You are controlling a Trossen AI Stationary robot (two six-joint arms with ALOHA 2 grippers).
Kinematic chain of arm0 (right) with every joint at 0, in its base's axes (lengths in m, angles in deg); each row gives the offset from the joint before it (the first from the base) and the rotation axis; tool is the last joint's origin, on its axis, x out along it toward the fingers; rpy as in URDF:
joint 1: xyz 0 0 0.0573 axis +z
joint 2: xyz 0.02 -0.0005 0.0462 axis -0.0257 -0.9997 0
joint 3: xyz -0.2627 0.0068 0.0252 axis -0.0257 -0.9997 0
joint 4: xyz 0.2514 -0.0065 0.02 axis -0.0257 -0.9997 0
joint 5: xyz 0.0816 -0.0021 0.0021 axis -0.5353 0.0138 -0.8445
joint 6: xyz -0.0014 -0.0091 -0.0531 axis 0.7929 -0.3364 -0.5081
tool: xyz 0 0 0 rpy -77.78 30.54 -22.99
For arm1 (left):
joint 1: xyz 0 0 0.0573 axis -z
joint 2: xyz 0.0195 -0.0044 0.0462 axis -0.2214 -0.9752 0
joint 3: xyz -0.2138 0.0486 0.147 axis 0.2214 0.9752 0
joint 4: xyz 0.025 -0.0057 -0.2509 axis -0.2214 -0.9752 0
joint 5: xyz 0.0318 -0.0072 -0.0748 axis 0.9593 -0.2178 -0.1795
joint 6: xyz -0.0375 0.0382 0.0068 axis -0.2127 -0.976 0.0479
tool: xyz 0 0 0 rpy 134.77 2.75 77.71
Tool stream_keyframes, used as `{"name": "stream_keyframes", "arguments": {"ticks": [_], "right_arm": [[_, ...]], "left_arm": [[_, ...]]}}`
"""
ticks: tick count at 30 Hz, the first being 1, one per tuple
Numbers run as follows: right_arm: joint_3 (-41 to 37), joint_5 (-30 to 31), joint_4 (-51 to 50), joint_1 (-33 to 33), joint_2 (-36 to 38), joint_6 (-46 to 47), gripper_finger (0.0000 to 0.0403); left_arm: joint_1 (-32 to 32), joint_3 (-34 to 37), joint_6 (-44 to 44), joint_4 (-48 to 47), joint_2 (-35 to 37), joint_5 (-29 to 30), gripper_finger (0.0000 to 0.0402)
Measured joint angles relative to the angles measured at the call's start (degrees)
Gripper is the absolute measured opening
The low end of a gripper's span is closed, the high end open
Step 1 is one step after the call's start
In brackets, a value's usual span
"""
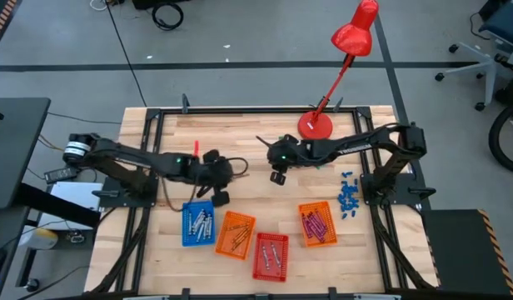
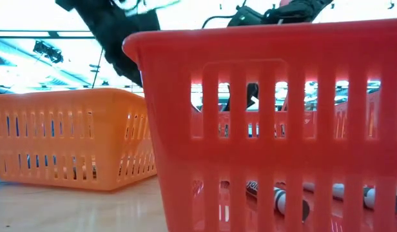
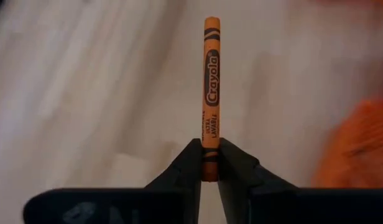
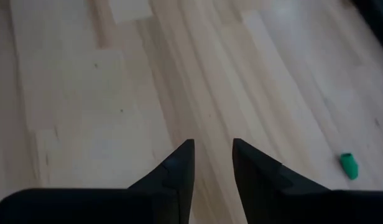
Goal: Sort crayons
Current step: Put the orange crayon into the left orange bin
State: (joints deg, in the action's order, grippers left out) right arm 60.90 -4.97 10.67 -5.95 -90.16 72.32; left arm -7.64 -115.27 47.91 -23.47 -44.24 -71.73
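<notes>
Crayon (image 3: 211, 93), orange, sits clamped in your left gripper (image 3: 209, 163) above the table (image 3: 86, 93); right gripper (image 4: 212, 158) hangs parted, empty.

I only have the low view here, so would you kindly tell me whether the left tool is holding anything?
Observer: Yes, the left tool is shut on an orange crayon.
Operator: Thank you. Where is it over the table?
Observer: Just behind the blue tray, near its right corner.
Operator: And the right tool?
Observer: The right tool is open and empty over bare wood, with a small green bit nearby.
</notes>
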Motion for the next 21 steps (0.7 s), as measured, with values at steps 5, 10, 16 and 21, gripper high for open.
{"name": "stream_keyframes", "arguments": {"ticks": [5,10,16,21], "right_arm": [[-3.43,0.29,6.04,1.33,3.16,0.01,0.0112],[-4.83,0.44,8.83,3.96,2.97,0.36,0.0112],[-6.30,3.67,11.82,8.13,3.08,-0.34,0.0112],[-6.30,4.55,13.98,11.62,3.13,-2.78,0.0112]], "left_arm": [[8.10,-0.06,14.16,1.81,1.38,-0.26,0.0045],[17.39,0.04,29.37,3.30,-0.51,0.10,0.0045],[28.16,-0.36,49.00,4.78,-2.29,7.86,0.0045],[33.12,-4.19,59.09,5.71,-7.26,14.13,0.0045]]}}
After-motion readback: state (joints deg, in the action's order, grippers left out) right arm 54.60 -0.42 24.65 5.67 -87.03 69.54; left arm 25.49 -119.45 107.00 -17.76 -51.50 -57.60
